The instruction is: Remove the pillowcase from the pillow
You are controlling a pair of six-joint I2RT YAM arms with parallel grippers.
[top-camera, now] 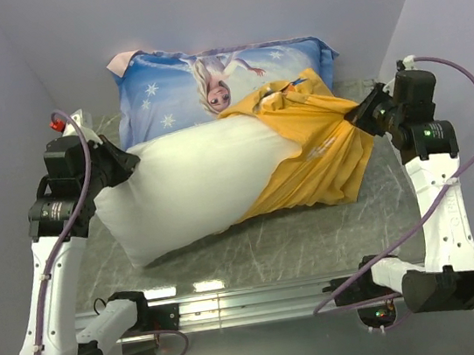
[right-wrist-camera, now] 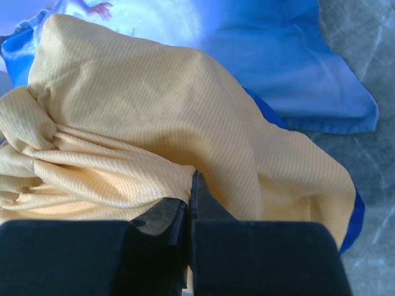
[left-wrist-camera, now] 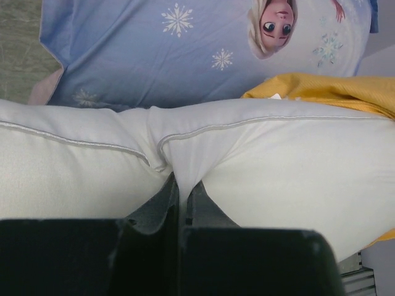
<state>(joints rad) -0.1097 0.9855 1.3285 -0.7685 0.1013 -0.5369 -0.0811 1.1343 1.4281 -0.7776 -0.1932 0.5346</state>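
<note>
The plain white pillow [top-camera: 194,188] is held up over the table, its left two thirds bare. The yellow-orange pillowcase [top-camera: 317,153] is bunched over its right end, with white lettering on it. My left gripper [top-camera: 130,168] is shut on a pinch of the pillow's white fabric [left-wrist-camera: 182,166] at its left end. My right gripper [top-camera: 359,118] is shut on a fold of the pillowcase [right-wrist-camera: 154,154] at its right end, and the cloth is gathered into creases there. A blue edge [right-wrist-camera: 355,216] shows under the yellow cloth.
A blue Elsa-printed pillow [top-camera: 206,80] lies behind, against the back wall, touching both the white pillow and the yellow case; it also shows in the left wrist view [left-wrist-camera: 185,49]. The grey marbled table top [top-camera: 256,250] shows in front. Walls close in on both sides.
</note>
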